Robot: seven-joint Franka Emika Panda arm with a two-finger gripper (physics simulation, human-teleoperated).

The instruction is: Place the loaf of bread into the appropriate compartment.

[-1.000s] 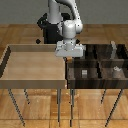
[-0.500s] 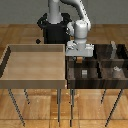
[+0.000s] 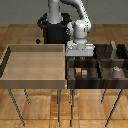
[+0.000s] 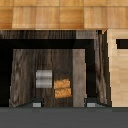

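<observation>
The loaf of bread (image 4: 62,88) is a tiny tan block lying on the floor of a dark striped-wood compartment (image 4: 60,60), right beside a small low grey cube (image 4: 44,78). In the exterior view the bread (image 3: 79,73) and the cube (image 3: 85,72) sit in the bin's front cell (image 3: 82,77) nearest the tray. My gripper (image 3: 80,58) hangs above this cell. In the wrist view the gripper (image 4: 64,103) is open, its fingertips (image 4: 37,104) standing wide on either side of the bread and not touching it.
A big pale wooden tray (image 3: 35,65) stands at the exterior view's left, touching the four-cell bin (image 3: 97,63). Other cells hold taller grey shapes (image 3: 116,70). Both stand on thin legs over a wood floor.
The arm has moved toward the exterior view's right, from the tray's edge to over the bin's front cell. The bread now lies in that cell.
</observation>
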